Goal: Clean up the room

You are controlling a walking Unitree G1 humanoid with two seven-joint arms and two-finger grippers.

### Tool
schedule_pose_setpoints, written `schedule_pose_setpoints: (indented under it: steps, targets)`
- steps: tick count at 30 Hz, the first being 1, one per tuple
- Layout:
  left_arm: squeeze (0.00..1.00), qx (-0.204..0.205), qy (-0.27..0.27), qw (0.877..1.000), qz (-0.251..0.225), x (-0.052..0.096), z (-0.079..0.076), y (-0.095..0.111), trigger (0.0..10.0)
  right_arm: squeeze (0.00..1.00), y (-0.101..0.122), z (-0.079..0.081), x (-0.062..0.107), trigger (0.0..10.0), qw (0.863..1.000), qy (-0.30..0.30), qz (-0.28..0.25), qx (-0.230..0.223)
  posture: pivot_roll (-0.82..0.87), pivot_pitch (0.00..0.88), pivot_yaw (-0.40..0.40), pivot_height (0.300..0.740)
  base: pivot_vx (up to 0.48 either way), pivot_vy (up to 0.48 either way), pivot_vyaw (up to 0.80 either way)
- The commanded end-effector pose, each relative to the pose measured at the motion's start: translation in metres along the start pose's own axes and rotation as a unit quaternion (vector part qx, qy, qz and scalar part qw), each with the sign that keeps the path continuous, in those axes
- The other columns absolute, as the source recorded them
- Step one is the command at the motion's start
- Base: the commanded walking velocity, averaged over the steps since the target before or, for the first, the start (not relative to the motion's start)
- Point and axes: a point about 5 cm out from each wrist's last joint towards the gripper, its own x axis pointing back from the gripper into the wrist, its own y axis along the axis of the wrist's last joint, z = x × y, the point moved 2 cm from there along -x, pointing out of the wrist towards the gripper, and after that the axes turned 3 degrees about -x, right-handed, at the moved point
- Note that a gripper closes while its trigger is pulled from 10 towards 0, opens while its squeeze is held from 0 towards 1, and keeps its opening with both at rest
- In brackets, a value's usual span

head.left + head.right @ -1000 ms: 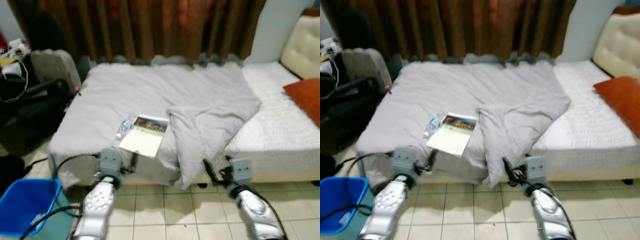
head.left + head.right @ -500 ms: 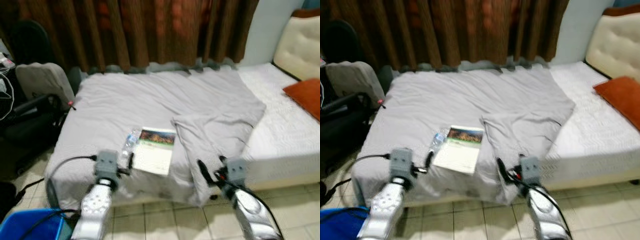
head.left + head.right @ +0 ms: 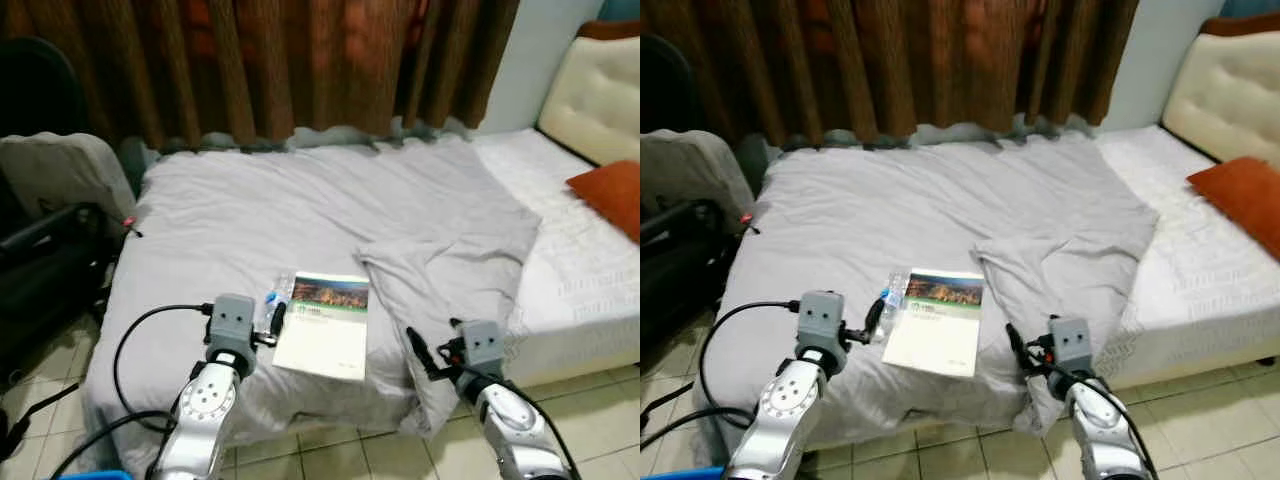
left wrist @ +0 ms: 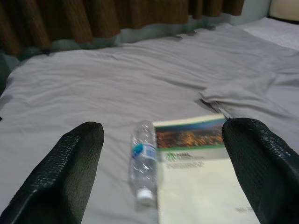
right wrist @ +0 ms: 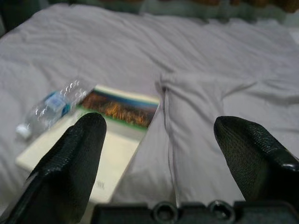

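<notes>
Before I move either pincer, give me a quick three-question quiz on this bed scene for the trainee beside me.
1. True or false: the plastic bottle stands upright on the bed.
2. Which thing lies directly beside the bottle, touching its side?
A. the orange pillow
B. the booklet
C. the headboard
3. Fill in: in its wrist view, the left pincer has its fingers spread wide, so it is ____.

Key: 1. False, it lies on its side. 2. B. 3. open; nothing is held between the fingers, and the right pincer is likewise spread over the grey blanket.
</notes>
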Motion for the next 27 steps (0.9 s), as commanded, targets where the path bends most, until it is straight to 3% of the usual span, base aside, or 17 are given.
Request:
schedule_pose_setpoints:
  steps: [1,10,15,27]
  targets:
    - [0.00,-0.007,0.015,1.000,0.004,0.0028,0.0100,-0.0026,10.0,0.00,0.0078,0.0137,-0.0082,10.0,1.000,0.020,-0.014,-0.003,0.07,0.000,-0.030,0.740,0.000,0.000,0.00]
    - [0.00,-0.002,0.022,1.000,0.012,-0.0004,0.0083,-0.0055,10.0,0.00,0.0070,0.0140,-0.0081,10.0,1.000,0.024,-0.012,0.001,0.06,0.000,-0.030,0.740,0.408,0.000,0.00]
    - [0.00,-0.015,0.018,1.000,0.011,-0.0014,0.0073,-0.0050,10.0,0.00,0.0076,0.0107,-0.0072,10.0,1.000,0.019,-0.015,0.004,0.06,0.000,-0.027,0.740,0.422,0.000,0.57]
    - [0.00,-0.019,0.008,1.000,0.015,-0.0013,0.0025,-0.0065,10.0,0.00,0.0026,0.0112,-0.0035,10.0,1.000,0.017,-0.010,0.000,0.05,0.000,-0.022,0.740,0.342,-0.271,0.51]
